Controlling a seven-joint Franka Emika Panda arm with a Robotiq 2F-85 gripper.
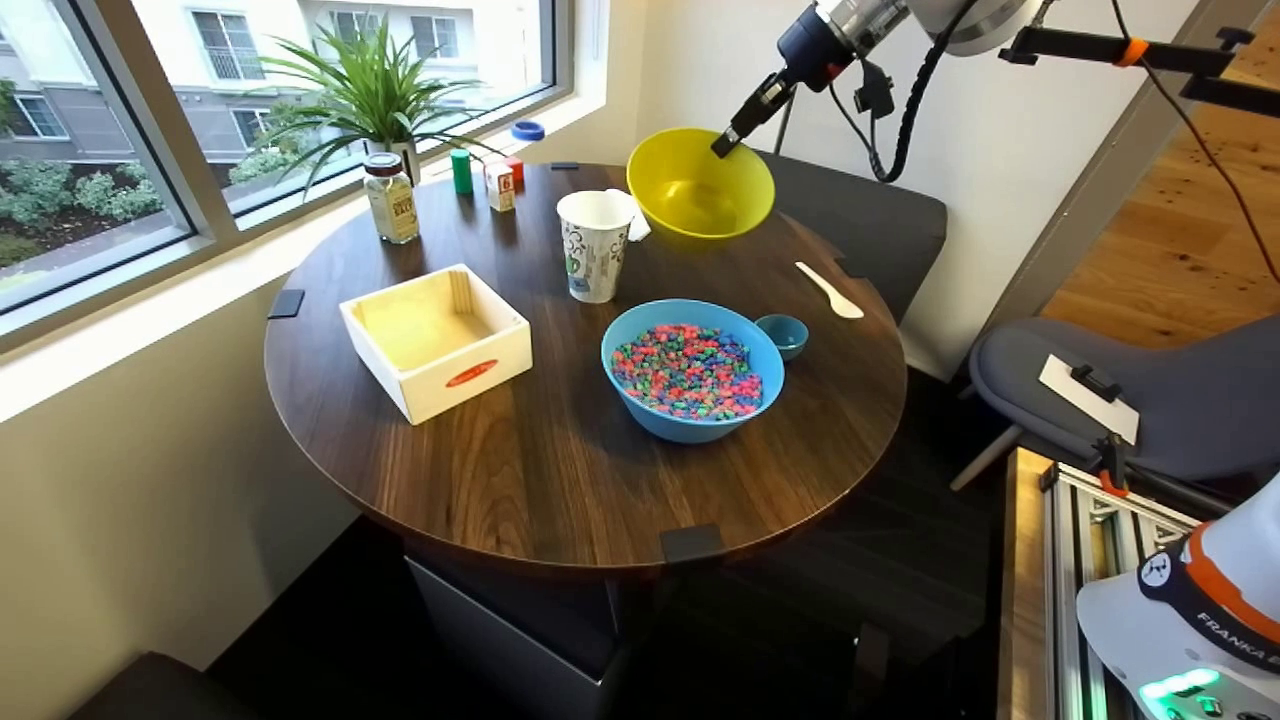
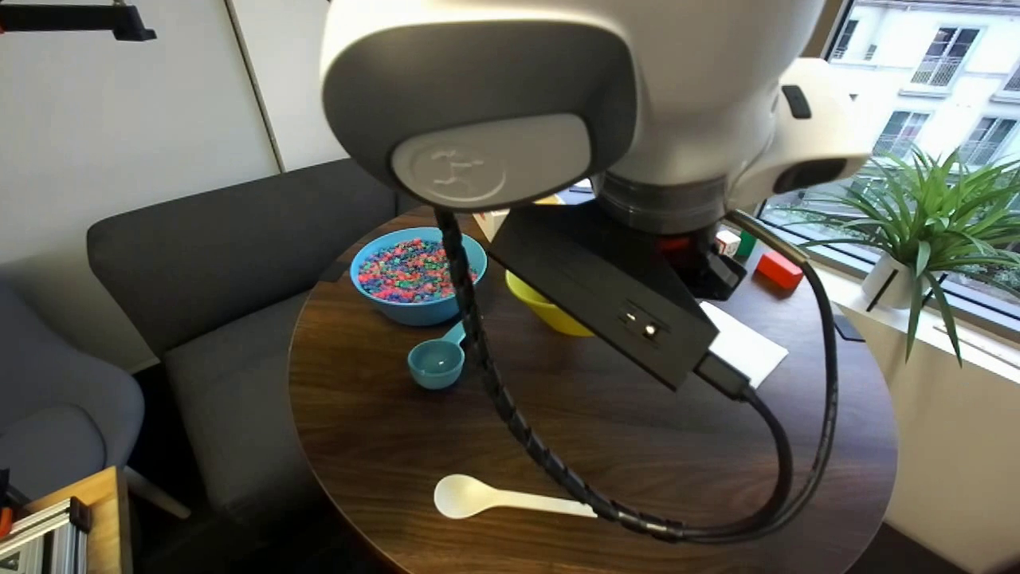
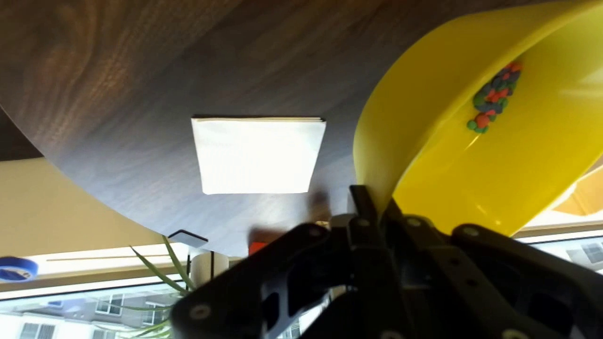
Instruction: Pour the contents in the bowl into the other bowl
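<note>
The yellow bowl (image 1: 690,195) hangs tilted in the air above the worktop (image 1: 560,480), with the claw (image 3: 377,202) clamped on its rim, one finger on each side of the wall. In the wrist view a small clump of bits (image 3: 492,99), red, green and dark blue, lies inside it. The blue bowl (image 1: 690,430) stands upright on the worktop, apart from the yellow one, and holds a broad layer of similar bits, pink, blue and green among them. Just beside it is a small teal scoop (image 2: 435,365), its handle pointing toward the blue bowl in an exterior view; whether the two touch I cannot tell. A white spoon (image 2: 466,496) lies near the worktop's edge. A patterned paper cup (image 1: 594,255) stands between the yellow bowl and an open wooden box (image 1: 425,390). A folded white paper (image 3: 258,157) lies flat on the worktop. Toward the window (image 1: 220,120) stand a labelled jar (image 1: 393,205), a small carton (image 1: 500,187) and a green item (image 1: 461,171), with a red block (image 2: 779,271) near the carton. A leafy plant (image 1: 370,95) stands by the window.
</note>
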